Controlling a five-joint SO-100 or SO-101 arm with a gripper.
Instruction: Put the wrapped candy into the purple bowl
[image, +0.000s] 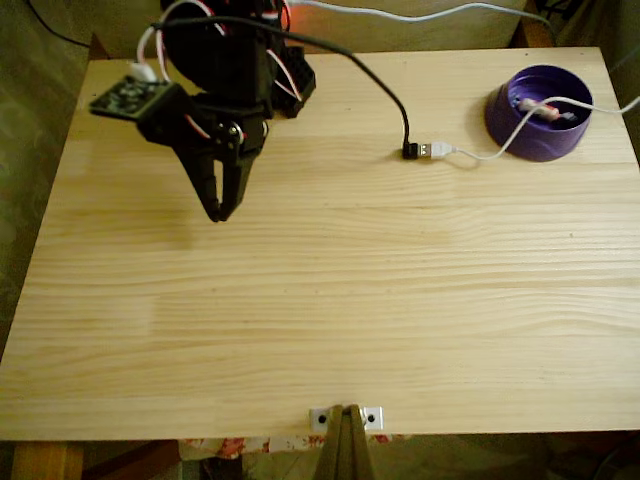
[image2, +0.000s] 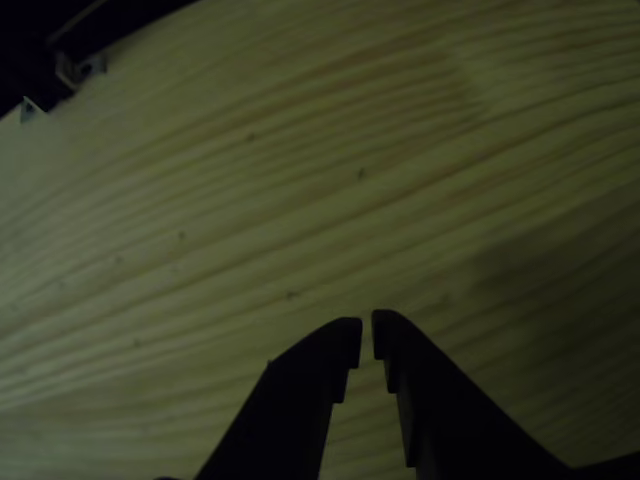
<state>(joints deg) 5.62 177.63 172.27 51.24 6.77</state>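
The candy (image: 556, 110) lies inside the bowl (image: 520, 128), which sits at the table's (image: 330, 320) two o'clock corner in the fixed view. A white cable (image: 500, 150) drapes over the bowl's rim and runs to a USB plug (image: 425, 151) near one o'clock. The gripper (image: 218, 212) hangs at about ten o'clock, well apart from the bowl, tips pointing down over bare wood. In the other view its fingers (image2: 330, 360) are nearly pressed together, a thin slit between them, pinching nothing.
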